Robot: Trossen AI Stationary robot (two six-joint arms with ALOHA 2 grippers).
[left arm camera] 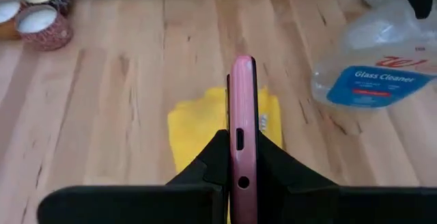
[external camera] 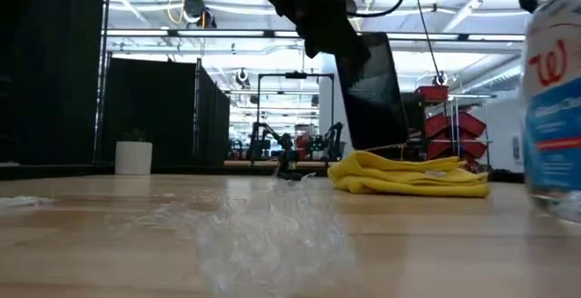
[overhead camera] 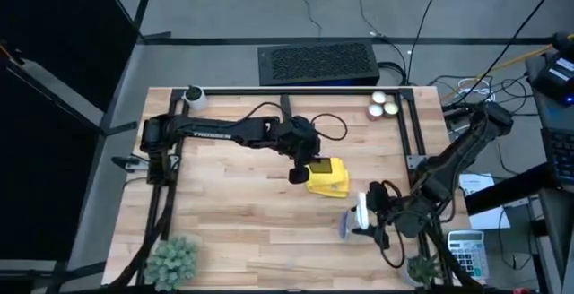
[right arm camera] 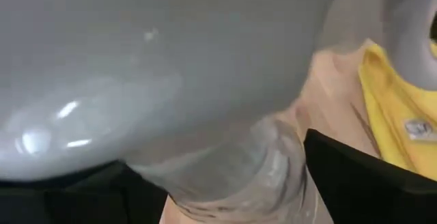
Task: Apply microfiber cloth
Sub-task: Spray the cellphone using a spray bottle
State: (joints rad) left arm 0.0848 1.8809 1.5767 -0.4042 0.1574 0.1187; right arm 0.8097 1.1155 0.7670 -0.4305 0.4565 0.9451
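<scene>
The yellow microfiber cloth [overhead camera: 329, 180] lies crumpled on the wooden table [overhead camera: 233, 222], right of its middle. My left gripper [overhead camera: 299, 170] hangs just above the cloth, shut on a phone [external camera: 372, 89] that has a pink case and a dark screen. The phone's lower end is at the cloth [external camera: 408, 173]; whether it touches, I cannot tell. Toward the near right, my right gripper [overhead camera: 369, 218] is shut on a clear glass cleaner bottle [left arm camera: 372, 60] with a blue label. My left gripper pinches the phone's two broad faces between its fingers [left arm camera: 215, 159], at the end with the charging port [left arm camera: 240, 140]. It comes from above, pointing down. The phone hangs below the fingers, nearly upright and slightly tilted, over the cloth [left arm camera: 194, 125]. My right gripper has the bottle's narrow neck [right arm camera: 273, 162] between its two fingers [right arm camera: 362, 176]. The bottle stands upright [external camera: 554, 89] beside the cloth. The bottle's spray head fills much of the wrist view, and whether its base is on the table cannot be told.
Three candles [overhead camera: 384, 106] stand at the far right corner and a white cup [overhead camera: 195, 97] at the far left. Small plants sit at the near left [overhead camera: 170, 260] and near right [overhead camera: 421, 272]. A wet sheen [external camera: 263, 225] marks the near tabletop.
</scene>
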